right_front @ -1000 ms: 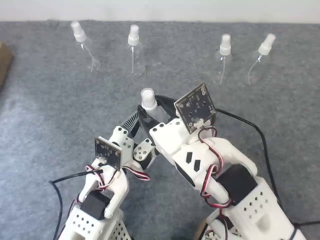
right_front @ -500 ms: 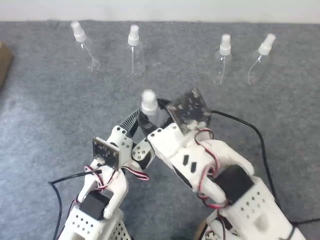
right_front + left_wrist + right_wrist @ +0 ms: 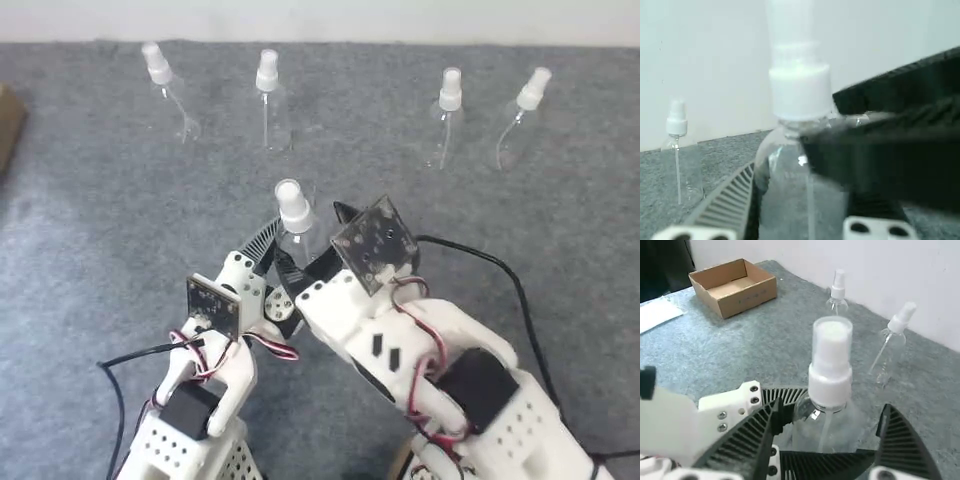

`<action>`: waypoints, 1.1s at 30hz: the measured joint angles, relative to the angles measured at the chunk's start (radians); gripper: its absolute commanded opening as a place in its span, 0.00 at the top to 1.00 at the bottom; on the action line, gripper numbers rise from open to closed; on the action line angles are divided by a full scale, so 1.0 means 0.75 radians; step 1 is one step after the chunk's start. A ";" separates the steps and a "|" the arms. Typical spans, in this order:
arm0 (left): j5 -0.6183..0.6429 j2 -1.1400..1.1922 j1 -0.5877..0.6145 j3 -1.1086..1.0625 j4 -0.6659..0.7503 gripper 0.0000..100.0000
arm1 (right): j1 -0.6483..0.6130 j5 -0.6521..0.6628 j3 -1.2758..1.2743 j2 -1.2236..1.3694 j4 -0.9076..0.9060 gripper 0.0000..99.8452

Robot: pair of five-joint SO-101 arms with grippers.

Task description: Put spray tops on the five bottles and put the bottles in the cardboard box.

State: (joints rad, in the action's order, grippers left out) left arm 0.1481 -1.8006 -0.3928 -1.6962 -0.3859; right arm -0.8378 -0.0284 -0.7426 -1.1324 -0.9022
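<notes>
A clear bottle (image 3: 297, 240) with a white spray top (image 3: 291, 203) is held upright in the air over mid-table. My left gripper (image 3: 283, 258) is shut on its body from the near side. In the left wrist view the bottle (image 3: 790, 190) sits between the ribbed fingers (image 3: 720, 212). My right gripper (image 3: 830, 415) is open, with its black fingers (image 3: 897, 437) spread either side of the same bottle (image 3: 827, 427), below the spray top (image 3: 831, 360). The cardboard box (image 3: 732, 286) lies far off to the left, cut by the picture's left edge (image 3: 8, 125) in the high view.
Several more capped bottles stand in a row at the back: two left (image 3: 172, 100) (image 3: 272, 105), two right (image 3: 445, 115) (image 3: 520, 120). A black cable (image 3: 520, 290) trails to the right of the right arm. A white sheet (image 3: 657, 312) lies near the box.
The right gripper has drawn back and down from the spray top, which now stands free above it. The bottle shifted slightly left in the left gripper's hold.
</notes>
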 measured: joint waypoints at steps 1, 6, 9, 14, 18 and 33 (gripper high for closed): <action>0.000 0.000 0.000 0.000 0.000 0.99 | 0.000 0.012 0.000 -0.029 -0.012 0.73; 0.000 0.000 0.000 0.000 0.000 0.99 | -0.004 0.057 0.000 -0.180 -0.072 0.73; 0.000 0.000 0.008 0.000 0.000 0.99 | 0.051 0.061 0.000 -0.278 -0.072 0.73; 0.000 0.000 0.139 0.000 0.119 0.99 | 0.160 0.061 0.000 -0.305 -0.068 0.73; 0.004 0.000 0.186 0.002 0.198 0.98 | 0.252 0.061 -0.006 -0.311 -0.029 0.73; -0.043 -0.002 0.192 0.080 0.213 0.98 | 0.442 0.061 -0.127 -0.307 -0.162 0.73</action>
State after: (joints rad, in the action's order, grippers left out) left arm 0.1158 -1.8021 -0.2486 -1.6364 -0.2263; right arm -0.5063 0.0176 -0.8378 -1.3625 -1.0234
